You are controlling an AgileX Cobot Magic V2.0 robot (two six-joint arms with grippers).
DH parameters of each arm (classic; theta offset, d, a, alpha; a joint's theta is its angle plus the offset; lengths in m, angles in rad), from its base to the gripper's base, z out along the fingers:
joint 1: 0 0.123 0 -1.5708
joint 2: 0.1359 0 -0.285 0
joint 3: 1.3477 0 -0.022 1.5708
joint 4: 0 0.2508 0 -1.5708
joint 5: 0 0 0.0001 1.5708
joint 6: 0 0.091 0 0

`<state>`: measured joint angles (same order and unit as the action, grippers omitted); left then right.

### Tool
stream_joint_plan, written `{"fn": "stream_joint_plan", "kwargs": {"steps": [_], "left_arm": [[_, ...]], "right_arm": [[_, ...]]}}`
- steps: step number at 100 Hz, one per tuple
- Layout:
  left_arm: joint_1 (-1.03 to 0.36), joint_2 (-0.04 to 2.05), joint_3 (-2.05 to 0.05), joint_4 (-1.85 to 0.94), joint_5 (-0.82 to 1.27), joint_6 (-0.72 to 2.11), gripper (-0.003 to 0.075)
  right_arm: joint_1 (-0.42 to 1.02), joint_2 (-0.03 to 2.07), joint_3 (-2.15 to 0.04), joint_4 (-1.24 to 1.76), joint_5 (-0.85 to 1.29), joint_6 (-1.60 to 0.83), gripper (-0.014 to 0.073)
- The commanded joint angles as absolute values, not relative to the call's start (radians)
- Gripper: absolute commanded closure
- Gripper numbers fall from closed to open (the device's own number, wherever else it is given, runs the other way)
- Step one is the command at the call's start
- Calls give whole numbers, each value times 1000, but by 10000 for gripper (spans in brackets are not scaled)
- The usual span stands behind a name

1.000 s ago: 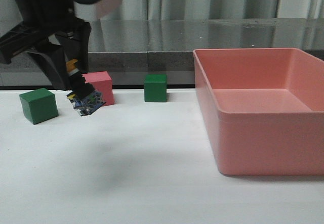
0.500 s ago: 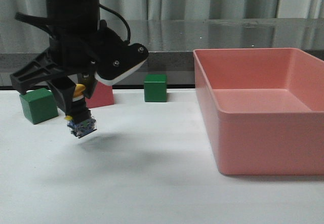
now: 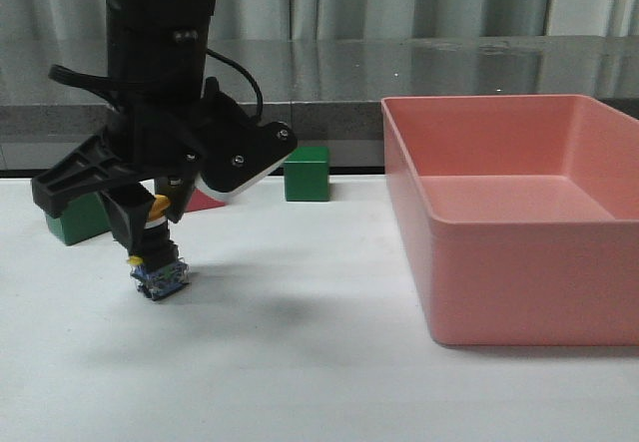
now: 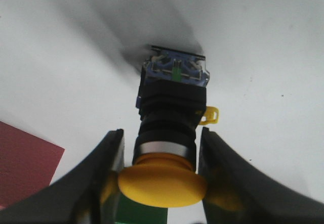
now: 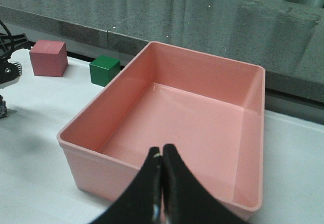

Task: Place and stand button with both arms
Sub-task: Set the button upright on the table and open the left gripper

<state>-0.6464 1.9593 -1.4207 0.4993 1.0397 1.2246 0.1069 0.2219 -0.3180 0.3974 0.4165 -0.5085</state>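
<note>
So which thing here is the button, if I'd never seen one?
Start at the pink bin, then look far left to the left gripper. The button is pinched in it, base down at the table. Unlike the plain green cube, it has a yellow cap.

Black arms (image 3: 160,83) — cables, grey-white wrist

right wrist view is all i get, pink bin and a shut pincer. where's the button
Observer: The left pincer grips the button, left of the pink bin.
Operator: is it down on the table yet
Observer: Its clear base looks at or just above the table; contact isn't certain.
Operator: upright?
Observer: Nearly, yellow cap on top.
</note>
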Motion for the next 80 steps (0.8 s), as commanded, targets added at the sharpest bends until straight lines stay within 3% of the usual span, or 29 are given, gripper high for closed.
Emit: {"fn": "stream_joint_plan", "kwargs": {"steps": [1,7,16,34,43,80], "left_arm": [[-653,1912,-1449,504,1061,1212,736],[-653,1912,-1449,497,1061,1212,715],[-653,1912,-1449,486,1061,1212,615],[-653,1912,-1451,480,1057,1212,243],[-653,1912,-1453,480,1057,1212,141],[-653,1833,-1453,487,1109,1188,120]], "right_arm": [[103,231,-344,417,348,-509,707],[103,231,-344,417,348,-509,707],[103,231,-344,417,348,-509,707],[103,231,-344,417,348,-509,707],[103,231,-344,417,348,-509,707],[103,231,-344,417,348,-509,707]]}}
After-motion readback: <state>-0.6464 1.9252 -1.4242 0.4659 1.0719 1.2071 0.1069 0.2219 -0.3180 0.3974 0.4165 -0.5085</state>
